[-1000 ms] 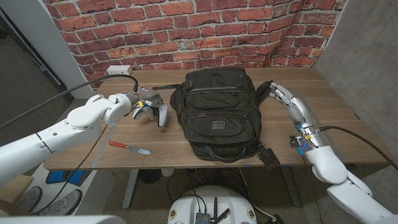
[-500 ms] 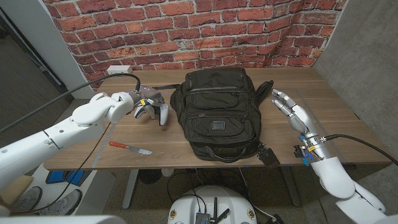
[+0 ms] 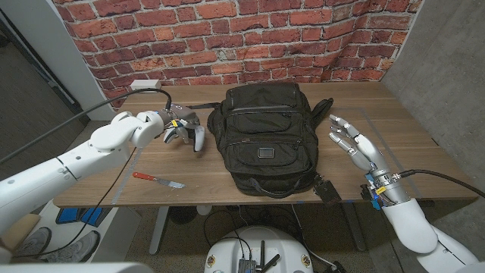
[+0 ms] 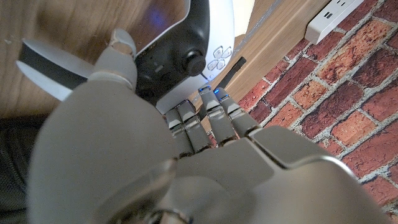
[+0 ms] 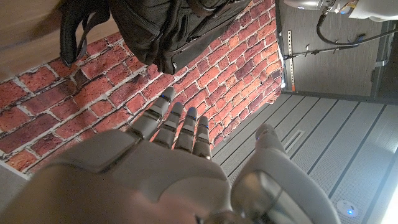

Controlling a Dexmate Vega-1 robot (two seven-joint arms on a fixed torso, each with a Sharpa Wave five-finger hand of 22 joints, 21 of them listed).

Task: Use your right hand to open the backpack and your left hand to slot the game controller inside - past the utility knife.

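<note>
My left hand [image 3: 173, 124]: fingers closed on the game controller [image 3: 189, 136]. My right hand [image 3: 350, 142]: fingers spread, empty, raised beside the backpack [image 3: 264, 139], which lies between both hands. Utility knife [image 3: 158, 180]: tabletop, near my left hand.

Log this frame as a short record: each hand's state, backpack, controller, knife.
left hand: grips the controller on the table, left of the backpack
right hand: open, holding nothing, apart from the backpack on the hand's left
backpack: black, lying mid-table, looks closed
knife: red handle, near the front edge, left of the backpack, untouched
table: wooden, brick wall behind
</note>
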